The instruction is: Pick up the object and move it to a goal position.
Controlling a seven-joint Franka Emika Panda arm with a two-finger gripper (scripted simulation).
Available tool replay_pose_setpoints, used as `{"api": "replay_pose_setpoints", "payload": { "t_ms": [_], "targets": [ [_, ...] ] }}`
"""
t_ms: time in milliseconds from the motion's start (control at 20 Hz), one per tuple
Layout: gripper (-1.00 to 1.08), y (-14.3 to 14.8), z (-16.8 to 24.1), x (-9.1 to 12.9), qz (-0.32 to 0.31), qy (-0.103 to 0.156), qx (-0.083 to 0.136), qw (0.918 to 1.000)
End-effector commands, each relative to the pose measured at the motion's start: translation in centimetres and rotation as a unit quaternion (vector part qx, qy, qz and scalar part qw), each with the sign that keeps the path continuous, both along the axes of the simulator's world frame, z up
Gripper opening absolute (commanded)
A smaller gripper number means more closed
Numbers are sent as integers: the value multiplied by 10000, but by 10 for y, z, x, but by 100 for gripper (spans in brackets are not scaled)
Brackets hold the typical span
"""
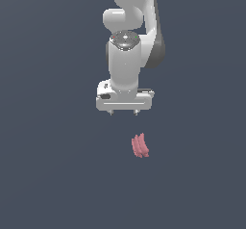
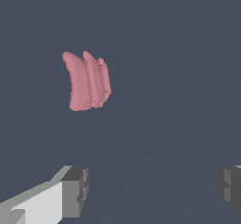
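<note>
We see the hand [image 1: 124,111] spread wide with nothing between its fingers; in the wrist view the two grey fingertips [image 2: 75,191] sit far apart with only bare surface between them. It hangs pointing straight down from the white arm [image 1: 126,55], clear of everything below. Our read: this is the approach stage, fingers pre-opened so they can drop around the target without a nudge.

The object [image 1: 140,146], pink and ridged with several curved lobes packed side by side, lies on the dark counter [image 1: 48,175] a little toward the exterior view's right of the hand and nearer the camera, not touching it. In the wrist view the object [image 2: 87,81] is well off the line between the fingers, so we judge the hand must shift sideways before descending. The lobes look narrower than the finger gap, so the opening seems ample; closing across the ridges may grip better than along them, though that is a guess.

No goal marker shows in either view. No brands, labels or writing anywhere that we can read.
</note>
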State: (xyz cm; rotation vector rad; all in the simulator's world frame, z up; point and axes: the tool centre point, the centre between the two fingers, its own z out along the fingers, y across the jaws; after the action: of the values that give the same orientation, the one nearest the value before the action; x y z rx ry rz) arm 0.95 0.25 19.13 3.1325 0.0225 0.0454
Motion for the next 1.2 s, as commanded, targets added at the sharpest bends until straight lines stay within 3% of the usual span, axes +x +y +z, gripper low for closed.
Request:
{"api": "replay_pose_setpoints", "payload": {
  "t_ms": [0, 700, 1150],
  "targets": [
    [100, 0, 0, 0, 0, 0, 0, 10000],
    [100, -8, -10, -1, -9, 68, -142, 9999],
    [100, 8, -21, 20, 167, 86, -128, 9997]
  ]
}}
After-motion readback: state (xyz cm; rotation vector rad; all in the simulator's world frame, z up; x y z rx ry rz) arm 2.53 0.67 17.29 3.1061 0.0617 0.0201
